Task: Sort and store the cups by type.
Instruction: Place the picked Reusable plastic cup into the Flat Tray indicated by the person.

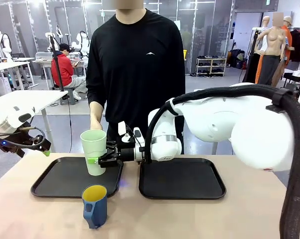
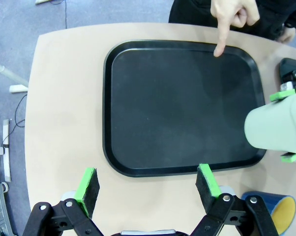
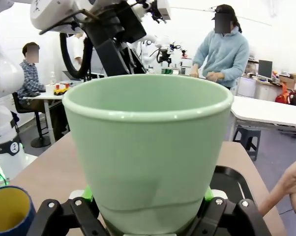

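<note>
The pale mint-green tumbler (image 1: 93,149) stands upright over the right part of the left black tray (image 1: 60,181), with my right gripper (image 1: 98,160) shut on its lower half from the right. In the right wrist view the tumbler (image 3: 148,147) sits between that gripper's jaws. The dark blue mug with a yellow inside (image 1: 94,205) stands on the table in front of that tray. My left gripper (image 2: 147,184) hangs open and empty above the table just left of the tray; it is at the far left (image 1: 43,148) in the front view. Its wrist view also shows the tumbler (image 2: 276,129) and the mug (image 2: 273,216).
A second black tray (image 1: 182,178) lies to the right. A person stands at the far side; one hand (image 2: 226,19) points a finger down at the left tray's far edge. My right arm (image 1: 215,119) crosses over the right tray.
</note>
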{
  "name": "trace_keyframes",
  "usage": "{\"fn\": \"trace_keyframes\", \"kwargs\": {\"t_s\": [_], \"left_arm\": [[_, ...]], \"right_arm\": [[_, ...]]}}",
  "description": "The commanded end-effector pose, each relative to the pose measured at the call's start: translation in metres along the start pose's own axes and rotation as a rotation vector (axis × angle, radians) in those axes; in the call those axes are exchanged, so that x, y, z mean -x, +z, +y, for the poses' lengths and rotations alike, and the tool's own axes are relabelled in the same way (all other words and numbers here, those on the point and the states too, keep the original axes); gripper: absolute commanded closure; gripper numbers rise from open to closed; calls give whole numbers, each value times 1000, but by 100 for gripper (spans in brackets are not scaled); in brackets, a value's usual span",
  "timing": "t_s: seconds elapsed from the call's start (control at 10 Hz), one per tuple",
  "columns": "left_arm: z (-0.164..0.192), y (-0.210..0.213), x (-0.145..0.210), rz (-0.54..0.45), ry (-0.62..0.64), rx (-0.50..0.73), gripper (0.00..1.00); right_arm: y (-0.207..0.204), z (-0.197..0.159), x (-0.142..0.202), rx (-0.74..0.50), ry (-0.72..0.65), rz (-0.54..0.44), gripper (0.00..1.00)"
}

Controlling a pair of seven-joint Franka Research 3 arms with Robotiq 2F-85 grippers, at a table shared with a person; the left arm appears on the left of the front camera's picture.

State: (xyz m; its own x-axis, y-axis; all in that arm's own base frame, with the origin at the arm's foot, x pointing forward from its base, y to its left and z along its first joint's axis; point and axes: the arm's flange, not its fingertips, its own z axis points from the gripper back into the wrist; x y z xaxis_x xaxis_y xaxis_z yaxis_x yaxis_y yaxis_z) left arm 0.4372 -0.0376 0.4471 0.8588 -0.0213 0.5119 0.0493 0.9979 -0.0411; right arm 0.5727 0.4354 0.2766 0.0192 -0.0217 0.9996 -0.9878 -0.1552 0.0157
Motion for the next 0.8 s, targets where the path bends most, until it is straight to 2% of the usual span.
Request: {"fn": "trace_keyframes", "kwargs": {"t_s": [0.0,0.2,0.7], "left_arm": [[1,0,0,0,4,4,0],[1,0,0,0,4,4,0],[1,0,0,0,4,4,0]], "right_arm": [[-12,-5,9,46,11,-56,15],[-19,-10,22,53,-1,-73,15],[-43,-20,43,61,0,6,15]]}}
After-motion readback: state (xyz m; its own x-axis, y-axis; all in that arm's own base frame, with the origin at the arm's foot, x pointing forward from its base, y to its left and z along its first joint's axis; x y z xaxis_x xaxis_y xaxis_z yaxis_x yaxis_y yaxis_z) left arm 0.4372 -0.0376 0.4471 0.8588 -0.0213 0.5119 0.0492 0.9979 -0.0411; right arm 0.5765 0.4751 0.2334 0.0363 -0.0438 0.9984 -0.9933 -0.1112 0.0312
